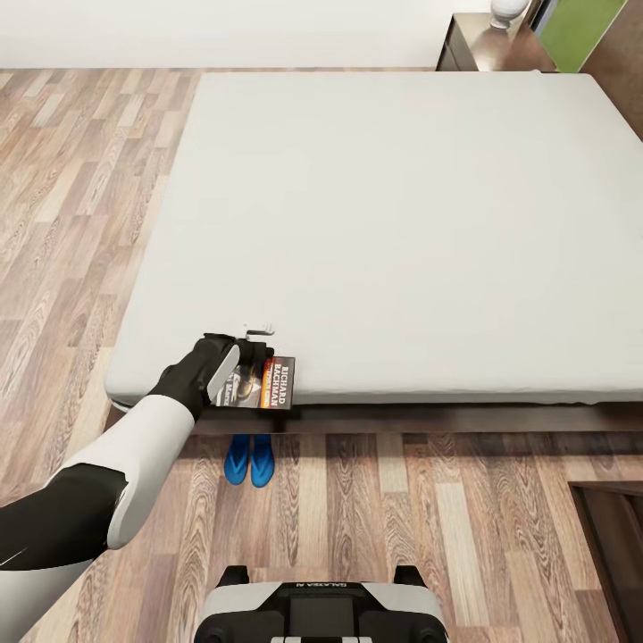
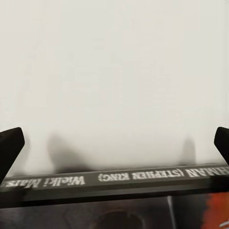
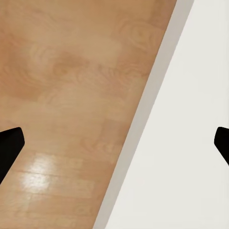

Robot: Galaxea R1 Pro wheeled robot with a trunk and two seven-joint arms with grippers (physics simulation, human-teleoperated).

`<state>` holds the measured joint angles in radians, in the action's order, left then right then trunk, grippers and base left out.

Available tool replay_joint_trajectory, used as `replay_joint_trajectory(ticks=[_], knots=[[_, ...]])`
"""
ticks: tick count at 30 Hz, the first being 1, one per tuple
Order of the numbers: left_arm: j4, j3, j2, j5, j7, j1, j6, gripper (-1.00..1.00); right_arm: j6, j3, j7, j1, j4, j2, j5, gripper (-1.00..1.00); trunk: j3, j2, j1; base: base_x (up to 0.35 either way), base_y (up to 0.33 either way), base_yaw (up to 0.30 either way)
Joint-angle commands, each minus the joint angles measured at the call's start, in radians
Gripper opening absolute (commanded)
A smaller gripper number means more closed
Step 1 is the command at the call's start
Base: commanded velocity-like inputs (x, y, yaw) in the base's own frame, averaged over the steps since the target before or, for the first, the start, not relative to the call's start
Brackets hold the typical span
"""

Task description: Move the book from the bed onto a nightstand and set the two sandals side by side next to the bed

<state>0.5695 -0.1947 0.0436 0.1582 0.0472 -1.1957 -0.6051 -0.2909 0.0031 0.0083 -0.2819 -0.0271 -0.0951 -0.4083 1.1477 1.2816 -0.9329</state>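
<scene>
The bedroom has a brown wood-plank floor [image 1: 71, 179] and white walls, and the large bed [image 1: 402, 223] with its plain light-grey mattress is taking most of the head view.

In the left wrist view, the two dark fingertips [image 2: 10, 145] of the left gripper [image 1: 248, 350] are standing wide apart, one at each side, with the spine of the book [image 2: 114, 180] lying across between them and the pale mattress beyond. The fingers are spread and are not closing on anything. In the head view this gripper is hovering at the near edge of the mattress, at about 7 o'clock of the bed, directly by the book [image 1: 264, 384], which is hanging partly over the edge of the mattress. Whether a finger is touching the cover, one cannot tell.

The right gripper [image 3: 114, 138] is also showing its two fingertips [image 3: 9, 145] far apart, with nothing between them; under it the floor and a white surface are meeting along a diagonal line.

The two blue sandals [image 1: 248, 459] are lying side by side on the floor, touching each other, just beside the bed frame at 6 o'clock from the book. This part of the task is looking done.

The book is lying at the mattress edge and is looking just put down. A dark nightstand [image 1: 482, 45] is standing at about 1 o'clock, well apart, beside the far end of the bed.
</scene>
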Motion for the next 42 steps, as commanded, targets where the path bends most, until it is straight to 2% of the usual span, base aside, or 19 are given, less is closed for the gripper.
replay_joint_trajectory(ticks=[1, 15, 21, 31, 34, 35, 38, 42], knots=[[0.001, -0.004, -0.001, 0.009, 0.005, 0.0, -0.004, 1.0, -0.003, 0.0, 0.001, 0.0, 0.001, 0.0, -0.006, 1.0, 0.0, 0.0, 0.0, 0.0, 0.0, 0.0], [0.005, -0.002, 0.001, 0.009, 0.008, -0.014, 0.002, 1.0, -0.003, 0.0, 0.002, 0.0, 0.001, 0.0, -0.006, 1.0, 0.0, 0.0, 0.0, 0.0, 0.0, 0.0], [0.019, 0.002, -0.002, 0.01, 0.015, -0.054, 0.008, 1.0, -0.003, 0.0, 0.002, 0.0, 0.002, 0.001, -0.008, 1.0, 0.0, 0.0, 0.0, 0.0, 0.0, 0.0], [0.039, 0.005, -0.006, 0.009, 0.046, -0.14, 0.006, 1.0, -0.002, 0.0, 0.001, 0.0, 0.003, 0.001, -0.034, 1.0, 0.0, 0.0, 0.0, 0.0, 0.0, 0.0], [0.039, 0.006, -0.009, 0.008, 0.059, -0.181, 0.004, 1.0, -0.002, -0.001, 0.0, 0.0, 0.003, 0.002, -0.037, 1.0, 0.0, 0.0, 0.0, 0.0, 0.0, 0.0], [0.039, 0.006, -0.015, 0.008, 0.066, -0.21, 0.003, 1.0, -0.002, -0.001, 0.0, 0.0, 0.003, 0.002, -0.038, 1.0, 0.0, 0.0, 0.0, 0.0, 0.0, 0.0], [0.04, 0.006, -0.029, 0.007, 0.074, -0.235, 0.001, 1.0, -0.002, -0.001, 0.0, 0.0, 0.003, 0.002, -0.038, 1.0, 0.0, 0.0, 0.0, 0.0, 0.0, 0.0], [0.041, 0.006, -0.087, 0.005, 0.107, -0.273, -0.001, 1.0, 0.004, 0.0, -0.001, 0.0, 0.004, 0.002, -0.04, 1.0, 0.0, 0.0, 0.0, 0.0, 0.0, 0.0]])
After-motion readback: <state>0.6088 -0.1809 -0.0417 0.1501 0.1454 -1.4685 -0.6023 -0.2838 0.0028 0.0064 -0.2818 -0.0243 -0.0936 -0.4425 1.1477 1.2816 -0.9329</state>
